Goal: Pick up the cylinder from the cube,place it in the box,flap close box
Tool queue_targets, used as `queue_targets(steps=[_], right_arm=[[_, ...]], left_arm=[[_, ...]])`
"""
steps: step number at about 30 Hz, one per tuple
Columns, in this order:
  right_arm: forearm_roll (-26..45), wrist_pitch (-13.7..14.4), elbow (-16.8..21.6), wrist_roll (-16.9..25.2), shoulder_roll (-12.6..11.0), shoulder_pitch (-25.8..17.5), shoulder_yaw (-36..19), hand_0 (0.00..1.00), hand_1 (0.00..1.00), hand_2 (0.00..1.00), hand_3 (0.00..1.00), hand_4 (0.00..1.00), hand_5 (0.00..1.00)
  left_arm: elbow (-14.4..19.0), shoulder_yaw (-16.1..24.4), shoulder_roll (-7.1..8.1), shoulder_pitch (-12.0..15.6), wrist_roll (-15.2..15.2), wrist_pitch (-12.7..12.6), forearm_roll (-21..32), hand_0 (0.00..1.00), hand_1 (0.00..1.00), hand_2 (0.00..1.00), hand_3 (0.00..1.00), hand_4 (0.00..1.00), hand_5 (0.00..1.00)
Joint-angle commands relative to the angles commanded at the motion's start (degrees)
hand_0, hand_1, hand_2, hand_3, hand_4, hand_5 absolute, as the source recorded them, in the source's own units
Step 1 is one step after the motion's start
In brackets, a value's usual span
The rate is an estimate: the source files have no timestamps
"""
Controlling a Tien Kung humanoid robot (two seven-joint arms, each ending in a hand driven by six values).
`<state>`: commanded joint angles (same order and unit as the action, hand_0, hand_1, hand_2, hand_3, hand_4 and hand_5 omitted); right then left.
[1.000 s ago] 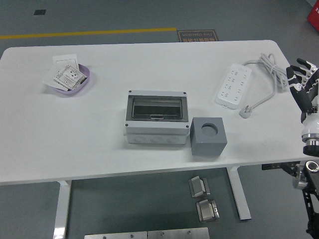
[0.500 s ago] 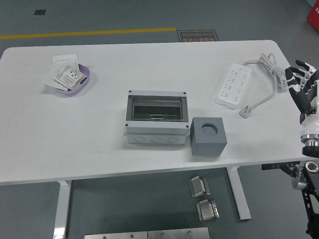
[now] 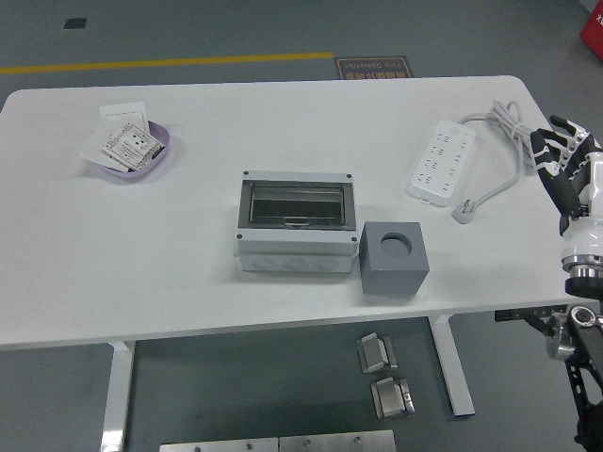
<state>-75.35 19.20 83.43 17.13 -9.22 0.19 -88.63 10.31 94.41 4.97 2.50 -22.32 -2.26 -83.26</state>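
Right hand (image 3: 562,155) has shifted — it now sits slightly further left than a second ago, edging in over the right rim of the counter (image 3: 188,245). Its fingertips have come closer to the looped cable (image 3: 507,127) of the power strip (image 3: 442,161). The wrist below the hand has moved with it and now leans a little more toward the counter — fingers spread, holding nothing.

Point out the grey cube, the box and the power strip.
Grey cube (image 3: 394,257), head view, front face.
Box (image 3: 296,253), head view, front wall.
Power strip (image 3: 442,161), head view, middle of top face.
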Motion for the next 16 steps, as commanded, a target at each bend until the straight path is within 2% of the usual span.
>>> queue_targets(steps=[16], right_arm=[[0.2,0.1,-0.4,-0.1,-0.2,0.6,1.9,0.741,0.635,0.686,0.748,0.914,0.530]], left_arm=[[0.0,0.8,-0.73,0.4,-0.4,-0.1,-0.2,0.643,0.656,0.558,0.669,0.700,0.331]])
